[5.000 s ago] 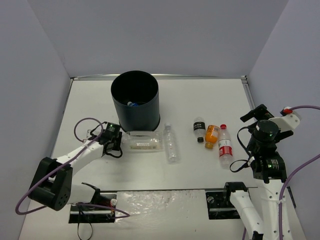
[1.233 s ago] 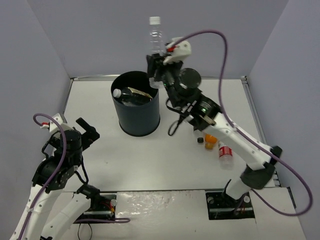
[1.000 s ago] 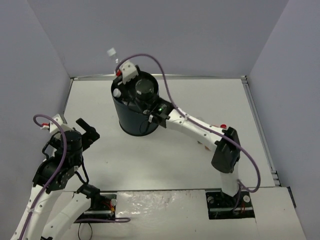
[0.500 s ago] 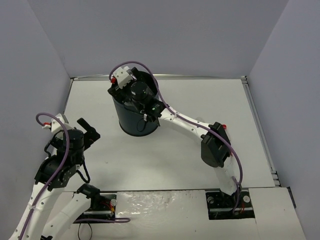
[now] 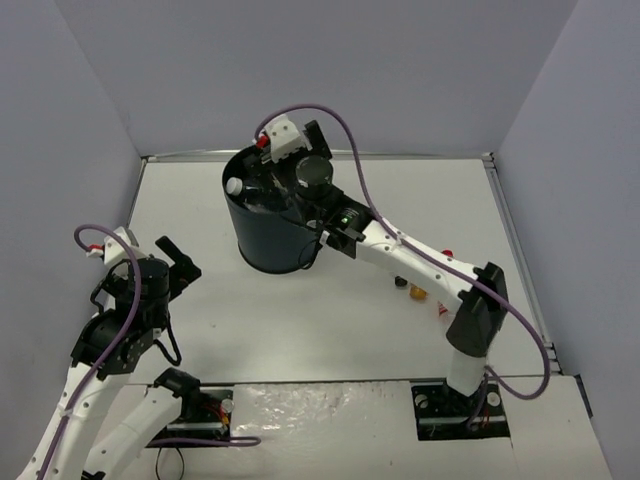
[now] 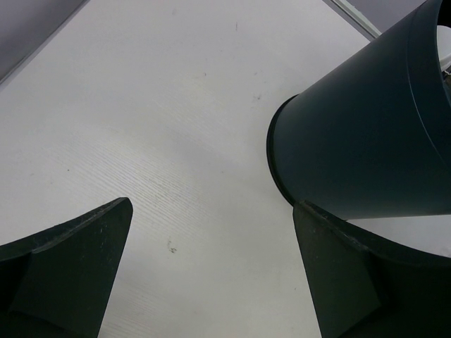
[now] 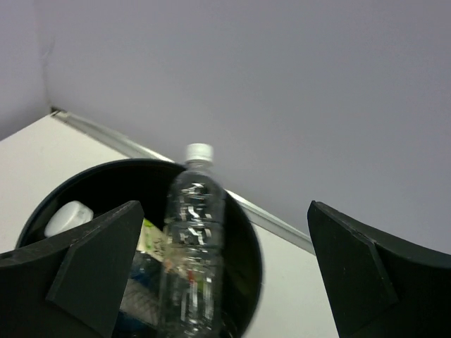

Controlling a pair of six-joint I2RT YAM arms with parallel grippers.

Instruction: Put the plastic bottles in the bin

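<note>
Showing only in right wrist view: slim bottle (image 7: 192, 246) upright in bin (image 7: 120, 179), seemingly loose; right pincer (image 7: 224, 211), left pincer (image 6: 211, 205) spread.

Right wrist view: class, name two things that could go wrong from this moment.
The slim clear white-capped plastic bottle stands upright in the tall black round bin, just ahead of the open right pincer; withdrawing could knock it out.
The right arm spans the small orange bottle and might sweep it away.

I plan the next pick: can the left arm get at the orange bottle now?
Probably not. The orange bottle lies half hidden under the right arm, and the left gripper sits far across the table.
</note>
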